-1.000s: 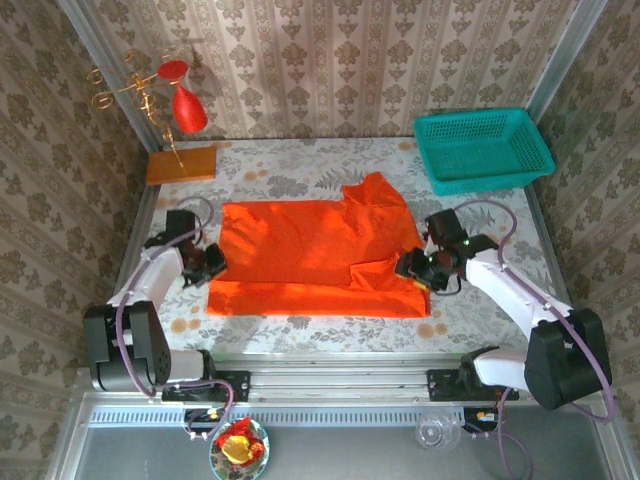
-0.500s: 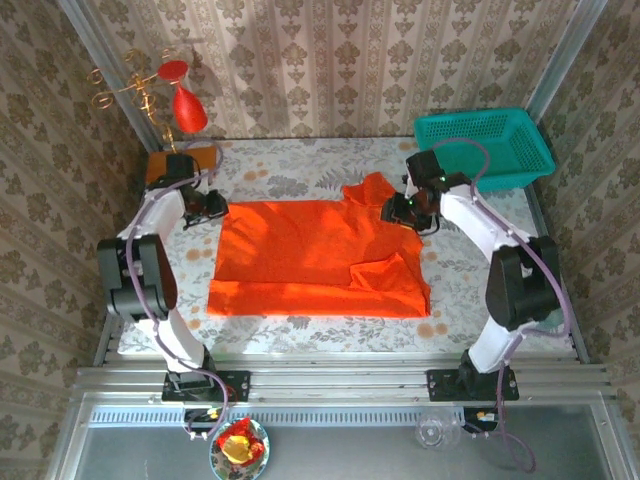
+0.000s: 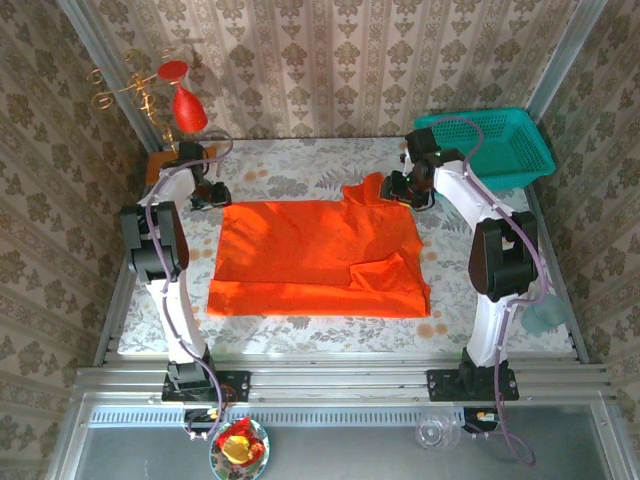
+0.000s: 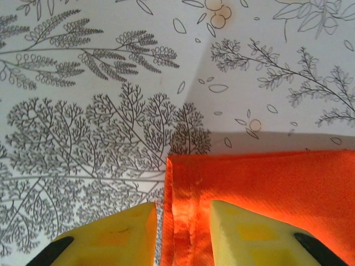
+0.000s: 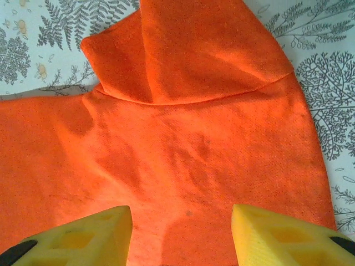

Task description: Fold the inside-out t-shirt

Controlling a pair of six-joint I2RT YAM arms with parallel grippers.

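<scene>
Top external. The orange-red t-shirt [image 3: 310, 255] lies spread flat in the middle of the table [image 3: 300, 165], with one sleeve folded in over its near right part and another lump of cloth standing up at the far right corner. The left end effector [image 3: 210, 193] sits at the shirt's far left corner and the right end effector [image 3: 397, 190] at the far right one. From up here I cannot make out either set of fingers (dark housings cover them). A teal basket [image 3: 480, 115] stands at the far right. A red ornament [image 3: 188, 108] hangs at the far left, and the wooden block [image 3: 155, 165] below it is mostly hidden by the left arm. A bowl [image 3: 238, 447] is cut off at the bottom edge, and I cannot tell what is in it.

Left wrist. The left end effector [image 4: 182, 213] has its yellow fingers [image 4: 111, 238] apart, with the shirt's hemmed edge [image 4: 183, 188] running between them. I cannot say whether either pad touches it. The fingers are cropped at the frame bottom.

Right wrist. The right end effector [image 5: 180, 213] is spread wide, well above the cloth [image 5: 194, 138] and clamped on nothing. The folded sleeve lies ahead of it, and the shirt runs off the left and bottom edges.
</scene>
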